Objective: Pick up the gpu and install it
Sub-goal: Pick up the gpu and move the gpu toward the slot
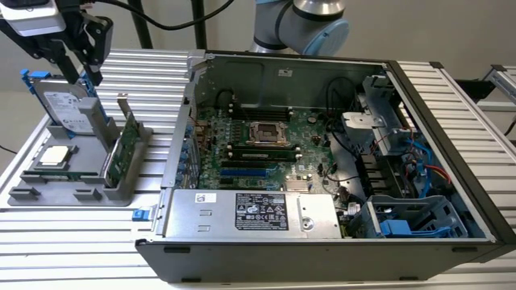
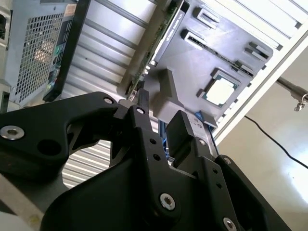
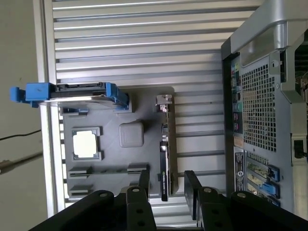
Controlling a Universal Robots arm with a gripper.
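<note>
We have the gripper (image 3: 166,185) open wide, empty, above the gpu (image 3: 164,163), a finger (image 3: 191,185) either side of its line; we judge it set to pinch the thin board; gpu stands on edge in the grey fixture (image 3: 110,159), faces free; long axis parallel to the case's rear panel (image 3: 260,96), bracket toward the hard drive (image 3: 79,94).

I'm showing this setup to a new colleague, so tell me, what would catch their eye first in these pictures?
The open computer case dominates the exterior view, its green motherboard laid bare. At that view's left, a grey holder carries a blue-framed hard drive, a CPU chip and the gpu standing on edge. The open, empty tool hangs above that holder.
</note>
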